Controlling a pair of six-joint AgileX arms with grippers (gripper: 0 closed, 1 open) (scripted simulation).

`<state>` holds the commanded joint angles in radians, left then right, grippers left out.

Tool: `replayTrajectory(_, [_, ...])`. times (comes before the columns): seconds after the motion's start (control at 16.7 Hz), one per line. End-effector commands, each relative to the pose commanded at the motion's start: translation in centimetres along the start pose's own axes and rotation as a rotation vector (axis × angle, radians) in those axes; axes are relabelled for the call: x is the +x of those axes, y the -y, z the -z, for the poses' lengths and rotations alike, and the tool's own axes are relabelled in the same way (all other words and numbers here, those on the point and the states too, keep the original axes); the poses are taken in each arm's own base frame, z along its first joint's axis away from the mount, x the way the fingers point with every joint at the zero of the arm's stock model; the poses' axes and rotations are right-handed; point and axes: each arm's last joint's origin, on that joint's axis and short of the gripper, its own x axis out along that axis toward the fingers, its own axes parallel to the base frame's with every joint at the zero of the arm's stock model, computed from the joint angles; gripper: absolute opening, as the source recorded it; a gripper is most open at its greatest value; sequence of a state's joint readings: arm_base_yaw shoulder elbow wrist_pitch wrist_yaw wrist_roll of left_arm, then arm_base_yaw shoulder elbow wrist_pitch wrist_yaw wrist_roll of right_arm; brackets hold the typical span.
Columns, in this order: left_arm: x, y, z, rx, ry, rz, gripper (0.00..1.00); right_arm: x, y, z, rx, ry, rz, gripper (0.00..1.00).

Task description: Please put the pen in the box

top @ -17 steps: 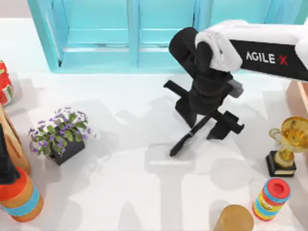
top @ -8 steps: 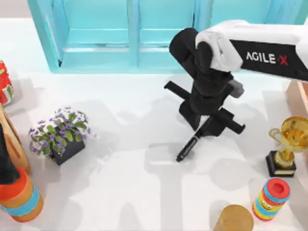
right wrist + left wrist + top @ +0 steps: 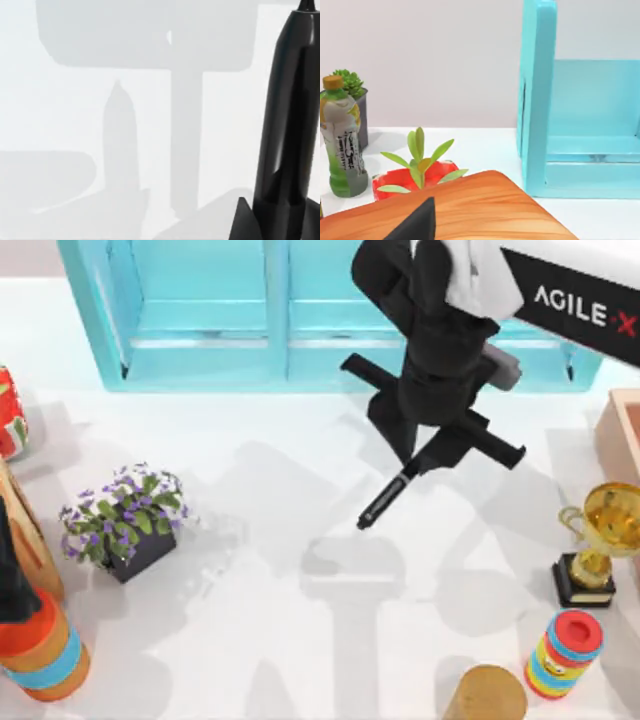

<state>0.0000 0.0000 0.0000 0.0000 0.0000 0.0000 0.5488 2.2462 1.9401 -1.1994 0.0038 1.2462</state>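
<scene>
Right gripper [image 3: 428, 455]: closed on the upper end of the pen, hanging in the air in front of the turquoise shelf unit [image 3: 200, 315]; its black crossbar spreads out to both sides of the pen.
Pen [image 3: 385, 501]: slim and black, clamped between the gripper's fingers and slanting down away from them toward the table's left, its free tip clear of the table [image 3: 300, 640]. In the right wrist view the pen [image 3: 285, 125] is a glossy dark barrel ending in a point, with its shadow on the white surface beneath.
Box [image 3: 617, 430]: peach-pink, well off to the gripper's right at the table's right edge, partly cut off; the pen is not in it.
Near the box: a gold trophy [image 3: 598, 540] just in front of it.
Farther from the gripper: a potted plant with purple flowers [image 3: 125, 520], well off to its left.
Left arm: parked at the table's left; whether its gripper is open or closed cannot be told.
Change: against half a second ago, the right gripper and pen have risen and shifted toward the shelf unit and a little to the right, and more of the box has come into sight.
</scene>
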Motion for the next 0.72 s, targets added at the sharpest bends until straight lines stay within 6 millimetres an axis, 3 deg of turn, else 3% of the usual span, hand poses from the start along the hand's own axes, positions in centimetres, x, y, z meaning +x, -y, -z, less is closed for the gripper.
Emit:
replayTrajectory(0.18, [0.0,0.0,0.0,0.0,0.0,0.0,1.0,-2.4,0.1,0.1,-0.003,0.002,-0.007,0.0])
replayTrajectory(0.48, [0.0,0.0,0.0,0.0,0.0,0.0,1.0,-2.4,0.1,0.0,-0.002,0.001,-0.005,0.0])
replayTrajectory(0.6, [0.0,0.0,0.0,0.0,0.0,0.0,1.0,-2.6,0.8,-1.2,0.024,0.003,-0.005,0.0])
replayTrajectory(0.72, [0.0,0.0,0.0,0.0,0.0,0.0,1.0,-3.1,2.6,-3.9,0.086,0.008,-0.004,0.0])
